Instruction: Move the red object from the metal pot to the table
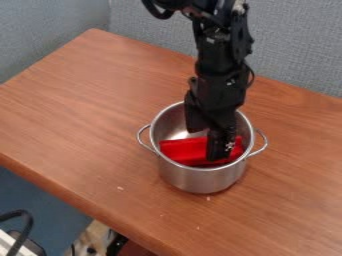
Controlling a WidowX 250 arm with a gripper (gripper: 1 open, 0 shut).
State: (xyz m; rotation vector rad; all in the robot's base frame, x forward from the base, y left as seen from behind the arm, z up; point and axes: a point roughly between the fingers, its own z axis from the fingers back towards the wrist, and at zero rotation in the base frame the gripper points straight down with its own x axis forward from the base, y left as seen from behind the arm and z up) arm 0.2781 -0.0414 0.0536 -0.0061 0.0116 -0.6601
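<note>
The metal pot (201, 170) stands on the table (80, 100), near its front edge. Inside it lies the red object (183, 150), with its left end showing and its right end showing just to the right of the gripper. My gripper (218, 140) points straight down into the pot, its black fingers (227, 142) lowered near the right end of the red object. The jaws stand open. Whether the fingers touch the red object I cannot tell.
The tabletop stretches bare to the left and behind the pot. Its dark front edge (80, 205) runs diagonally just below the pot. A grey wall (294, 40) rises behind the table. Cables hang below at the bottom left.
</note>
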